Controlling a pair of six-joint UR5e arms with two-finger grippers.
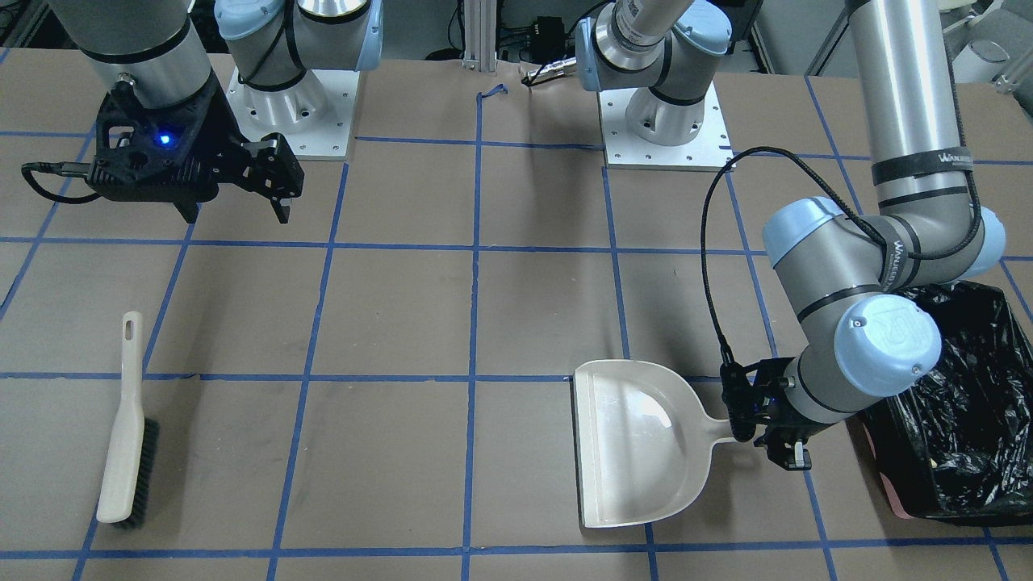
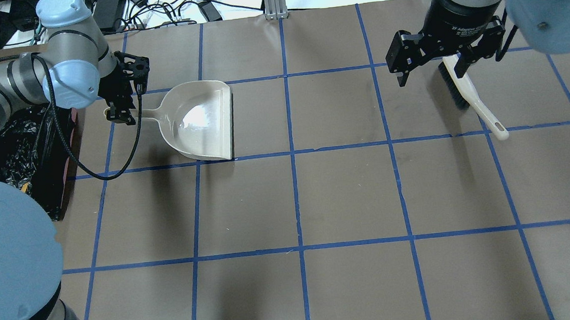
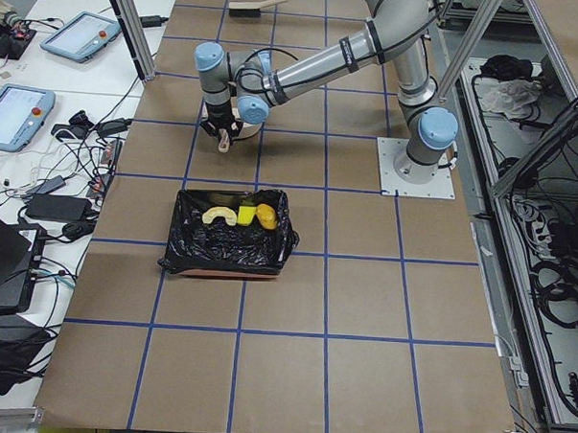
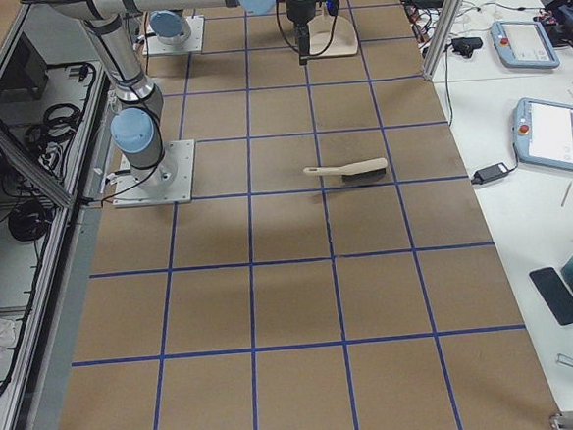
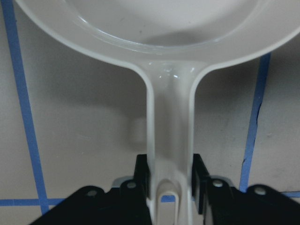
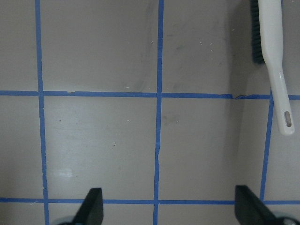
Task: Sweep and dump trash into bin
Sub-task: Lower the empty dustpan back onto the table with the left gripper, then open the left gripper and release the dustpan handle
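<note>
Logged green-topped yellow sponge block [image 3: 246, 216], pale yellow crescent slice [image 3: 215, 214] and glossy orange lump [image 3: 265, 214] together inside black-bag-lined rectangular bin [image 3: 225, 244] on brown gridded counter [image 1: 533, 323], left tool [image 5: 169, 164] beside it pinched on handle of beige plastic dustpan [image 1: 637, 452], right tool [image 6: 168, 197] spread wide, empty, above counter near cream-handled dark-bristled brush [image 1: 121, 460].

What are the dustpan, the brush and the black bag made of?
The dustpan looks like hard plastic, cream and glossy: light glints off its smooth scoop. The brush has a matching cream handle, likely plastic too, and dark bristles, maybe nylon; hard to tell. The bag lining the bin looks like thin black plastic film, shiny and full of crinkles.
</note>
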